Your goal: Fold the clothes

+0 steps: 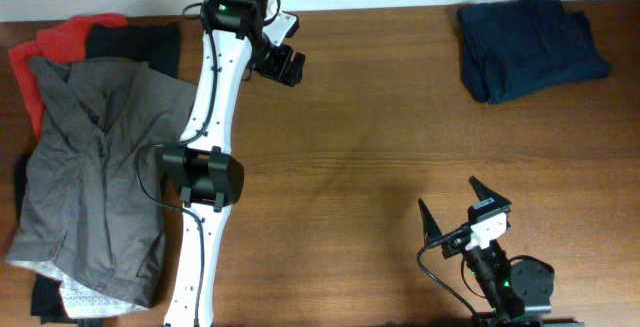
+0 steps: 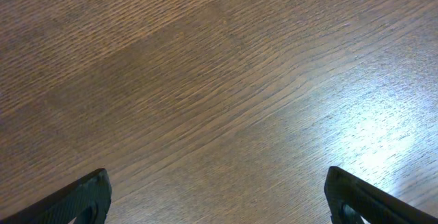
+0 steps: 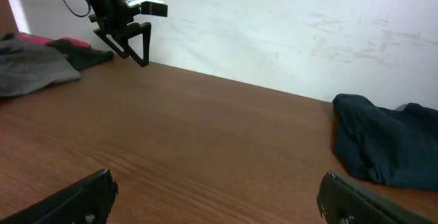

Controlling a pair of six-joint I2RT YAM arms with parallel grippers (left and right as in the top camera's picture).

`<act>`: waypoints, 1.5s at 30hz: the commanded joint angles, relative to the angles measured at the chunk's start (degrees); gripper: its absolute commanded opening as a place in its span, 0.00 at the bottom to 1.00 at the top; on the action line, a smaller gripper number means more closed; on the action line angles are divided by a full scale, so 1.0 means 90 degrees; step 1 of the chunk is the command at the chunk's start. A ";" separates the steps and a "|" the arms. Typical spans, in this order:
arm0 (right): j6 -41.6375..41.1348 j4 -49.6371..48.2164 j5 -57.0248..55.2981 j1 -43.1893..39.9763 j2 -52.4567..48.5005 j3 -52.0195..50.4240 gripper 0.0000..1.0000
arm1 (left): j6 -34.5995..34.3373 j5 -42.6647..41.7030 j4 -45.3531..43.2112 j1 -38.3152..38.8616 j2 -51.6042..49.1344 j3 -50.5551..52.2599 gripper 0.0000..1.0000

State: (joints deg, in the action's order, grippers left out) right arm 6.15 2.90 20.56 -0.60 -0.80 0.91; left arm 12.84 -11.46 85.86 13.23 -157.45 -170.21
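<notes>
The dark navy shorts [image 1: 528, 45] lie bunched and folded at the table's far right corner; they also show in the right wrist view [image 3: 387, 145] at the right. A pile of grey, red and black garments [image 1: 95, 157] lies at the left. My left gripper [image 1: 285, 62] is open and empty above bare wood near the far edge; its fingertips [image 2: 217, 196] frame only table. My right gripper [image 1: 455, 207] is open and empty near the front edge, its fingertips [image 3: 215, 196] wide apart.
The grey garment [image 1: 90, 177] tops the left pile, over red [image 1: 60, 42] and black [image 1: 135, 39] ones; they show at the left of the right wrist view [image 3: 41, 63]. A white wall [image 3: 274, 25] backs the table's far edge.
</notes>
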 commanded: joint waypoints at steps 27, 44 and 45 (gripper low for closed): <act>-0.0056 -0.0017 -0.0080 0.0066 0.0061 -0.0066 0.99 | 0.0083 0.0544 -0.3228 0.0792 0.4192 0.3988 0.99; -0.0056 -0.0017 -0.0080 0.0066 0.0061 -0.0066 0.99 | -0.0255 0.0372 -0.8998 0.0716 1.0712 1.4430 0.99; -0.0056 -0.0017 -0.0080 0.0066 0.0061 -0.0066 0.99 | -0.0500 0.0372 -0.9525 0.0595 1.1115 1.5091 0.99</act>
State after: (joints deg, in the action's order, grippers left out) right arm 6.17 2.72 20.34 -0.54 -0.69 0.84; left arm 12.36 -7.46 6.68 20.16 -65.32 -46.39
